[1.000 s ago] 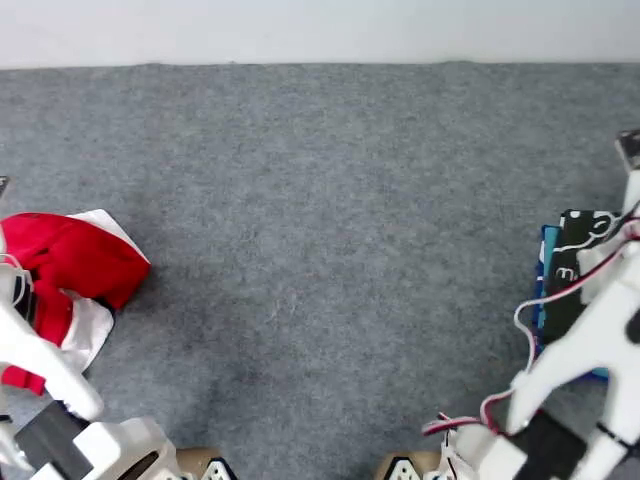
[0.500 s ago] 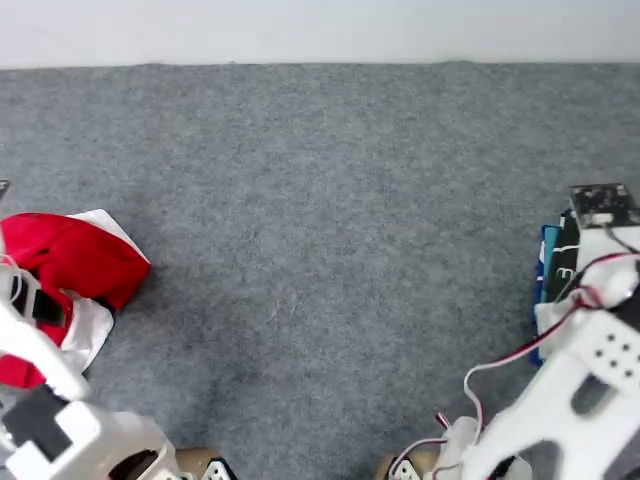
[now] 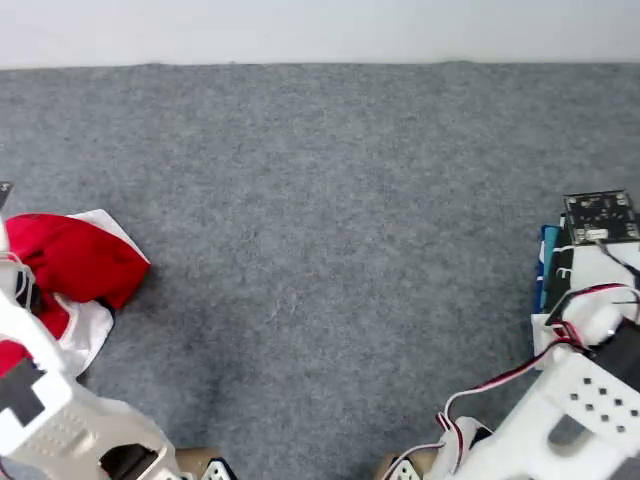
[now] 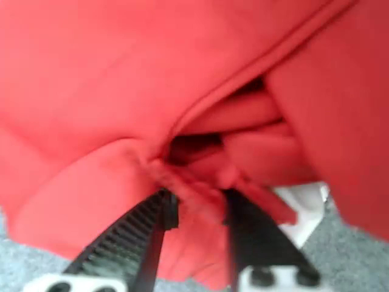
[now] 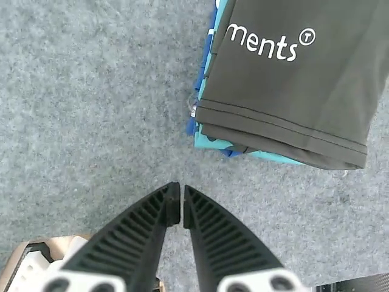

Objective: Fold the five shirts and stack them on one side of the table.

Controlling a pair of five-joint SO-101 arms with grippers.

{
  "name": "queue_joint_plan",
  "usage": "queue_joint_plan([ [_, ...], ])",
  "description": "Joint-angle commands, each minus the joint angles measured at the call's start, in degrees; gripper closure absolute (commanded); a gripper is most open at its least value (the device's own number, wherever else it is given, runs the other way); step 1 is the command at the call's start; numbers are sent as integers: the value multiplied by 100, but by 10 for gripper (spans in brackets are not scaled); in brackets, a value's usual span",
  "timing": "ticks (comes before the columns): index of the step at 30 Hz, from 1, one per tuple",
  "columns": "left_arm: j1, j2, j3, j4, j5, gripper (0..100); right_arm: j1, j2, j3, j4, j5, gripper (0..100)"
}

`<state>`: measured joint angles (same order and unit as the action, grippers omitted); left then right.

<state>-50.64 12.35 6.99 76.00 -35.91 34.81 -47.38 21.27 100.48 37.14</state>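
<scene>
Your left gripper [image 4: 199, 202] has its jaws pinched on a bunched fold of the red shirt [image 4: 121, 79], which lies crumpled at the table's left edge. Your right gripper [image 5: 182, 193] is closed, holding nothing, over the grey table [image 5: 91, 91]. The folded shirt stack [image 5: 292, 91] lies just beyond its tips.

A red shirt [image 3: 75, 262] lies crumpled in a loose heap at the left edge of the counter [image 3: 330, 250], over a white shirt [image 3: 88, 328] spread beneath it. At the right edge sits a stack of folded shirts [image 5: 285, 85], dark grey with white print on top, teal and blue edges below.
</scene>
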Motion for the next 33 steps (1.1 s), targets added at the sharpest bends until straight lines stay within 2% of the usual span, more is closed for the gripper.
queue_joint_plan([
  [1, 26, -53, -215, -79, -62, 985, -48, -84, -26, 224, -26, 990],
  [6, 132, -897, -224, 158, -62, 986, -48, -84, -26, 233, -44, 990],
  [15, 818, -3692, -224, -70, 26, 986, -48, -84, -26, 233, -44, 990],
  [20, 1415, -4800, -224, -941, 1020, 986, -48, -84, -26, 233, -44, 990],
  [27, 2857, -5503, -224, -1705, 1530, 986, -48, -84, -18, 233, -44, 990],
  [33, 4580, -5538, -224, -1864, 1512, 986, -48, -84, -18, 233, -44, 990],
])
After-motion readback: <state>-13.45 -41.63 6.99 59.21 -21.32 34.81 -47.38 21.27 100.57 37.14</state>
